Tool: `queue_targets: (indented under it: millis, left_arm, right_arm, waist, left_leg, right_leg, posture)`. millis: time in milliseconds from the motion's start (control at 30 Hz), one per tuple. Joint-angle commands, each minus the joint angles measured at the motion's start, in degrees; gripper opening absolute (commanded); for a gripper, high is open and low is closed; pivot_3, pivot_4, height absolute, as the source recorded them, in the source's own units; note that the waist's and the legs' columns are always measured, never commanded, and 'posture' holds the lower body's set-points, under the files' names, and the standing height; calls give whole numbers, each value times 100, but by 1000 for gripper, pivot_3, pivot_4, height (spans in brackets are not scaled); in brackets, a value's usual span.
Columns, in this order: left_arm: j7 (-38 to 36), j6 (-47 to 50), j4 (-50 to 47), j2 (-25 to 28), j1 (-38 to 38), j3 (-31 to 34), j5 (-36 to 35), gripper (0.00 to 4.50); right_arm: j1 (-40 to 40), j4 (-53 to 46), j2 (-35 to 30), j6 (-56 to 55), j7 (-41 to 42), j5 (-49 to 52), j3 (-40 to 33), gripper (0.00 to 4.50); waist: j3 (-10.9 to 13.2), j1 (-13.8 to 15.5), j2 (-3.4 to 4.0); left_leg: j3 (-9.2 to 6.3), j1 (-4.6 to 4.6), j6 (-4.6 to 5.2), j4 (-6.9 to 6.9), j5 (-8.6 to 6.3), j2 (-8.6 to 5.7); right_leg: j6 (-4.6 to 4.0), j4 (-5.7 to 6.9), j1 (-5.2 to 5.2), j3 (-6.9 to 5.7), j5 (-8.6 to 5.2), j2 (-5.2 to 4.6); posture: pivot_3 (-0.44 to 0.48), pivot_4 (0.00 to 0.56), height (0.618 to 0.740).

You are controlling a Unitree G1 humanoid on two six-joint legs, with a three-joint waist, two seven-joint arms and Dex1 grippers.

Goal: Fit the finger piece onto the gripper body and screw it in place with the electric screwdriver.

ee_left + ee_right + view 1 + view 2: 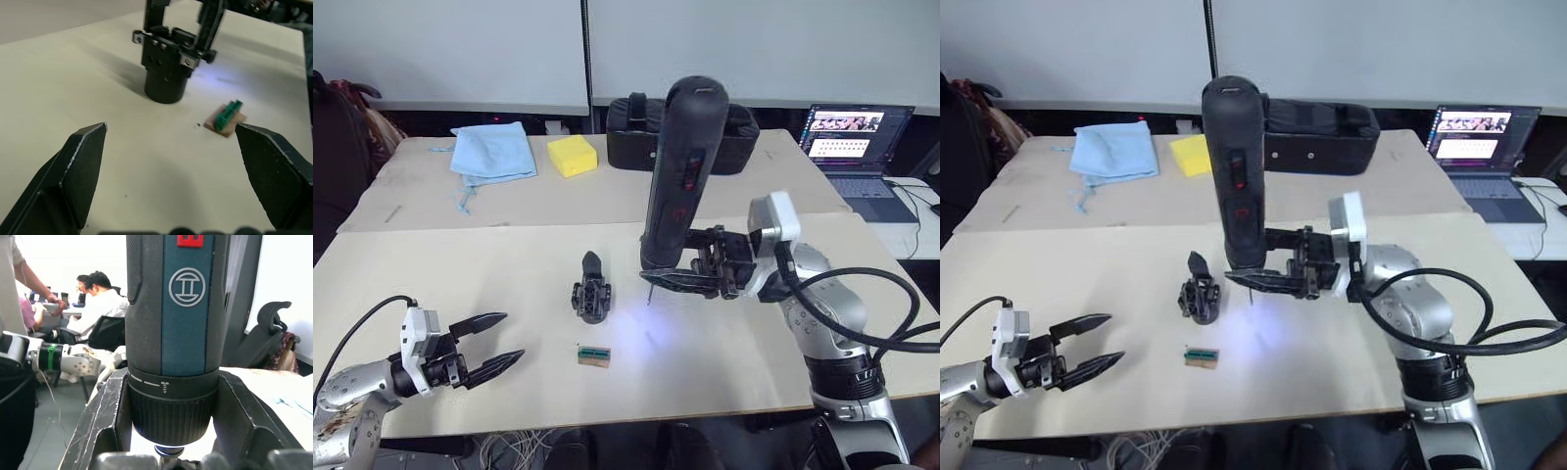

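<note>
Pale wooden table [460, 284] holding a black gripper body [591, 297] with a finger piece [591, 264] on top, and a small green-and-tan block [593, 355] nearby. Farther back, blue cloth [490, 152], yellow sponge [572, 155], black case [636, 137], open laptop [857, 147].

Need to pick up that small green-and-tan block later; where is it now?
In the left eye view the green-and-tan block lies on the table, just in front of the gripper body, to the right of the left gripper.

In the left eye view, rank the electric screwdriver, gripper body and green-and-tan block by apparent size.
1. electric screwdriver, though it is raised nearer the camera
2. gripper body
3. green-and-tan block
</note>
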Motion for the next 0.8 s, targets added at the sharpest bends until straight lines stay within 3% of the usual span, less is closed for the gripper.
queue_targets:
  millis: [33, 167, 400, 633, 800]
  left_arm:
    - [303, -31, -207, -116, -400, -398, 365, 4432]
    - [657, -29, 78, -213, -973, -1107, 1178, 4432]
    - [838, 122, 313, -595, -1636, -1856, 1610, 4432]
    - [1557, -199, 766, -1181, -1894, -2093, 2100, 4432]
    - [1454, -395, 1077, -1393, -1989, -2263, 2195, 4432]
  right_arm:
    - [-126, -379, 0, 56, -119, 265, -127, 1904]
    - [-220, -465, 21, 163, -254, 294, -78, 1904]
    - [-336, -483, 23, 263, -367, 280, -33, 1904]
    - [-223, -431, -66, 169, -337, 227, -97, 1904]
    - [-112, -419, -97, 89, -302, 194, -133, 1904]
  waist:
    - [0, 28, 0]
    - [-1, 64, -1]
    - [1, 57, -3]
    - [1, 73, -5]
    - [1, 87, -5]
  left_leg:
    - [1, 0, 0, 0, 0, -1]
    - [11, -1, 1, 0, 1, -4]
    - [13, -3, 2, 0, 1, -4]
    - [10, -3, 3, 1, 2, -5]
    - [8, 0, 4, 3, 2, -8]
  right_leg:
    - [0, 0, 2, 0, 0, 0]
    - [-1, -4, 4, 2, 2, 0]
    - [16, -2, 2, 5, 13, 5]
    - [15, -1, 5, 4, 14, 7]
    - [15, -1, 11, 4, 15, 4]
  posture:
    - [0, 150, 740]
    - [0, 150, 740]
    - [0, 150, 740]
    - [0, 150, 740]
    - [0, 150, 740]
